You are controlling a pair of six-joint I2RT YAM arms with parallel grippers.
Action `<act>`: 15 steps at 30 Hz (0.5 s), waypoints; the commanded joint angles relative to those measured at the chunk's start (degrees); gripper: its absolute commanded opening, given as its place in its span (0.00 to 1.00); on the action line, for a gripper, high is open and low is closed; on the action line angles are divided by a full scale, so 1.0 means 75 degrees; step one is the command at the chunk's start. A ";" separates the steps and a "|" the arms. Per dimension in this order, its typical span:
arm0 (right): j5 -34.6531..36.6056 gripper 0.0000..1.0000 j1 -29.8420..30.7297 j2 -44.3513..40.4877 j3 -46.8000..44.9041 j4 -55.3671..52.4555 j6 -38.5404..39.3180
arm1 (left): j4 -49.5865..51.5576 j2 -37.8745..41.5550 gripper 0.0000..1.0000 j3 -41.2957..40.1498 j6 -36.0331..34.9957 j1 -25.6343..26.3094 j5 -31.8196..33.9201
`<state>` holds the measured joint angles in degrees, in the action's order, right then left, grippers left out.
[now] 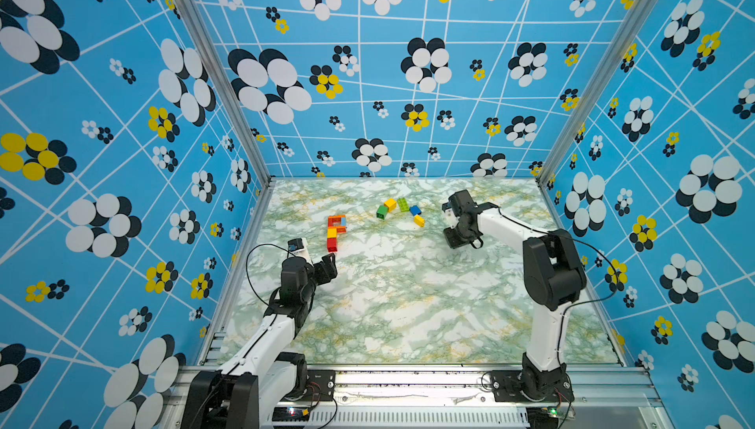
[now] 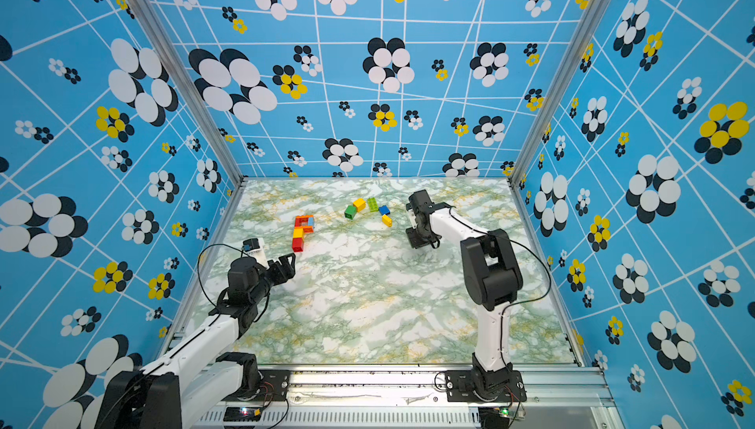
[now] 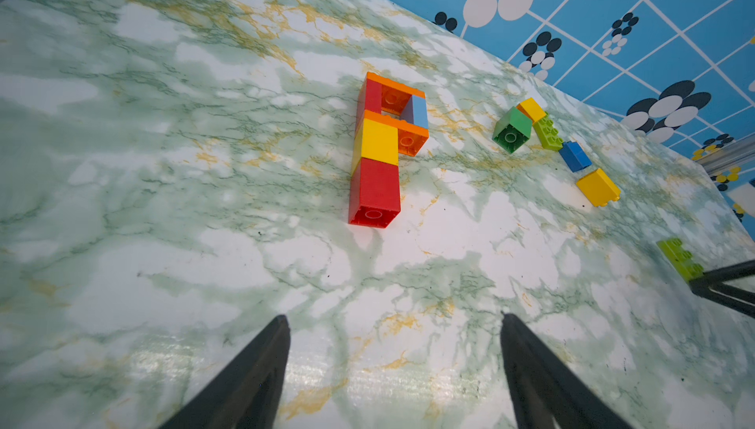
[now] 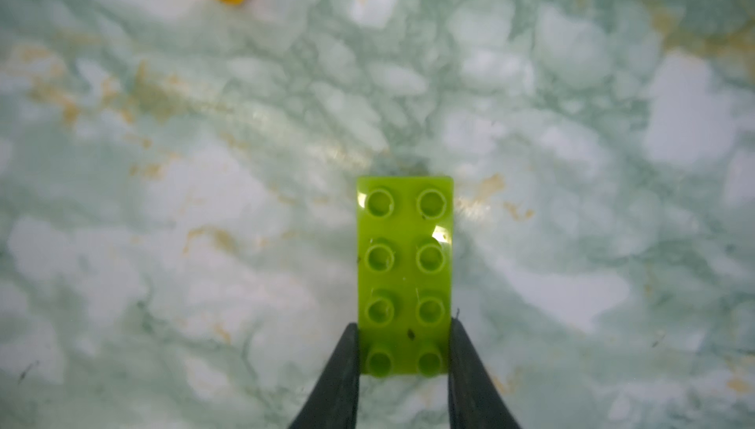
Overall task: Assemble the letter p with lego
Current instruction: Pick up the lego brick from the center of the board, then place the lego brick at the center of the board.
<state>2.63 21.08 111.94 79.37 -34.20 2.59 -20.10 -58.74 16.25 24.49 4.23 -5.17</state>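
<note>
nearest, the left gripper [image 1: 329,269] hangs low over the green-veined marble-look table [image 1: 408,304] at about 8 o'clock, prongs spread wide and holding nothing. just past it, toward 10 o'clock, lies the flat letter of studded plastic lego bricks [image 1: 336,231]: a stem of red, yellow and red blocks with an orange and light blue loop closing its far end. its long axis runs near to far, loop side facing 3 o'clock. by the look of it the p is essentially built. at 2 o'clock the right gripper [image 4: 404,359] is clamped on one end of an oblong lime brick [image 4: 404,259], studs facing the wrist camera, its length running straight out from the prongs. farthest, around 12 o'clock, five spare bricks [image 1: 402,208] lie loose.
</note>
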 commanded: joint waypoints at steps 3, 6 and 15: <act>0.0300 0.22 0.1141 -0.0855 -0.1083 0.0539 0.0385 | -0.0284 -0.0529 0.81 0.0425 0.0006 -0.0033 -0.0473; 0.0030 0.22 0.1647 -0.0922 -0.1201 0.0519 0.0638 | -0.0286 -0.0855 0.81 0.0564 -0.0013 -0.0003 -0.0847; -0.0466 0.22 0.2742 -0.0237 -0.0771 0.0481 0.1489 | -0.0028 -0.1411 0.81 0.0892 -0.0086 0.0035 -0.1225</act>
<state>0.95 40.14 107.83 71.92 -30.59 10.63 -20.78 -68.64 21.32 24.43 4.25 -12.29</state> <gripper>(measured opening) 0.318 0.812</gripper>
